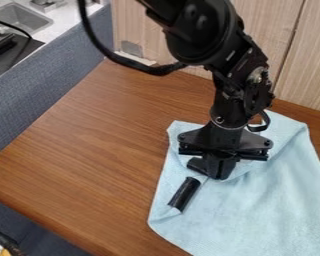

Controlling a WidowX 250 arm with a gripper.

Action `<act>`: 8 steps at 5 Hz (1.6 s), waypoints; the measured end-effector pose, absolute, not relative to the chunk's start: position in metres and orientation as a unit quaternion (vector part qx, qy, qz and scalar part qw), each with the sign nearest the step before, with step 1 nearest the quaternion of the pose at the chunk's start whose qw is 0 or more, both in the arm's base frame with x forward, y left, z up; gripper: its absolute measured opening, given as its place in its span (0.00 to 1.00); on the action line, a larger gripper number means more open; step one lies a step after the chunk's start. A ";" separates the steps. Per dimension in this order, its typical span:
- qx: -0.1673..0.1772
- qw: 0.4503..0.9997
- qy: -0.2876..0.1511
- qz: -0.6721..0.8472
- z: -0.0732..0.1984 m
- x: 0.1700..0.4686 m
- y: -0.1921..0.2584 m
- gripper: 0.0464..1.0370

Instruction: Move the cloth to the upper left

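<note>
Light-blue fabric cloth [269,200] on brown wood counter [89,150], right side, reaching nr back edge — prob. light, floppy; pinch a fold. Black hand [213,173] over it — can't tell if gripping.

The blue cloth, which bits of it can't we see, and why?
Camera view:
- Its lower right part: cut off by the bottom and right edges.
- The patch behind the robot arm: the black arm is in front of it.
- What is underneath: the cloth itself covers that bit of table.
</note>
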State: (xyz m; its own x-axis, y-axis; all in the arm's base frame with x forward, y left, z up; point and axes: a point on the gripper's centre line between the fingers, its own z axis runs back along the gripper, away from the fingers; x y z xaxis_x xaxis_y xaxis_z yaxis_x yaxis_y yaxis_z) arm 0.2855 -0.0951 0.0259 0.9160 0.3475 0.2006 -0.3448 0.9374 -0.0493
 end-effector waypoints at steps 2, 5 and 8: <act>-0.014 0.974 -0.134 0.184 0.061 0.270 -0.086 0.01; -0.026 0.962 -0.188 0.196 0.109 0.338 -0.067 0.01; -0.003 0.951 -0.184 0.248 0.068 0.379 -0.050 0.01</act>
